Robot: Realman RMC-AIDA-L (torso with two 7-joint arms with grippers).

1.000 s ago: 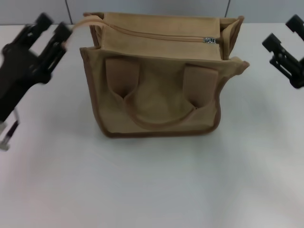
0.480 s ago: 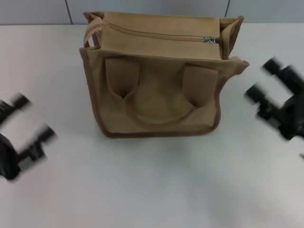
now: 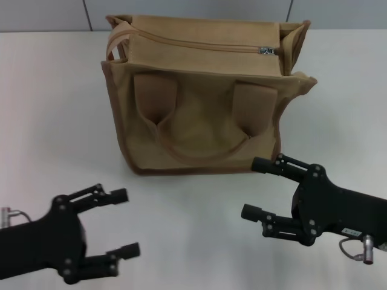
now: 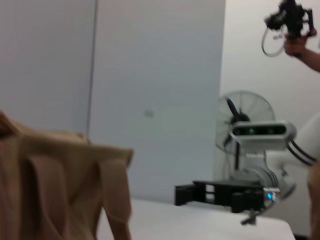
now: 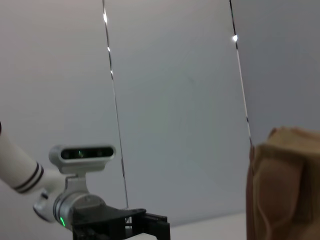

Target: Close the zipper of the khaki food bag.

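The khaki food bag [image 3: 199, 115] stands upright at the middle back of the white table, a looped handle lying flat on its near face. The zipper [image 3: 199, 44] runs along its top, and the silver slider [image 3: 266, 51] sits at its right end. My left gripper [image 3: 124, 223] is open and empty, low at the front left, apart from the bag. My right gripper [image 3: 252, 187] is open and empty at the front right, just in front of the bag's lower right corner. The bag also shows in the left wrist view [image 4: 60, 190] and in the right wrist view [image 5: 285, 185].
The white table [image 3: 54, 109] stretches out on both sides of the bag, with a grey wall panel behind. The left wrist view shows a fan [image 4: 245, 125] and a person's hand holding a device [image 4: 292, 25] off to the side.
Both arms have swung from beside the bag's top corners down to the table's near side. The bag's far handle has dropped back from the left. The bag stays put.
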